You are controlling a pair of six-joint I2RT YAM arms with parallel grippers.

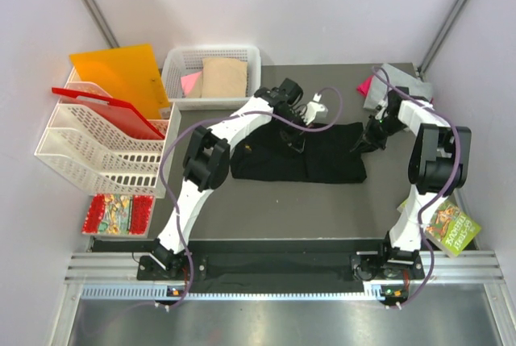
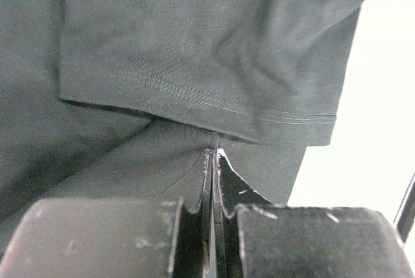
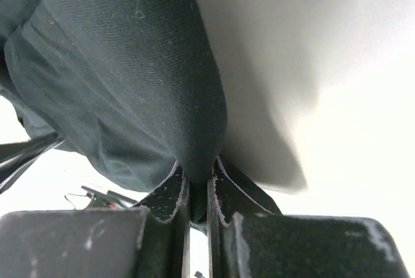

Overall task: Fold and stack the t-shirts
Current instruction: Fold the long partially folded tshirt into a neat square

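Dark tabletop (image 1: 322, 209) first, with the black t-shirt (image 1: 282, 160) spread as a wide band across its middle, long side running left to right. Stacked white trays (image 1: 89, 144) hanging off the left edge, orange sheet (image 1: 117, 72) leaning in the top one. White basket (image 1: 173, 72) at the far left corner, holding a folded tan t-shirt (image 1: 223, 77) with a pink t-shirt (image 1: 190, 82) peeking out just beside it. Grey t-shirt (image 1: 403, 84) bunched at the far right corner, touching a second bit of pink cloth (image 1: 365, 86).

One printed booklet (image 1: 119, 214) off the near left corner, another booklet (image 1: 451, 225) by the near right corner.

Left gripper (image 2: 213, 161) down on the shirt's middle. Fingers pressed tight together, a thin fold of black cloth nipped at the tips, stitched hem lying just above. Right gripper (image 3: 198, 181) at the shirt's right end, pinching a thicker wad of the same black fabric, cloth bulging up out of the jaws.
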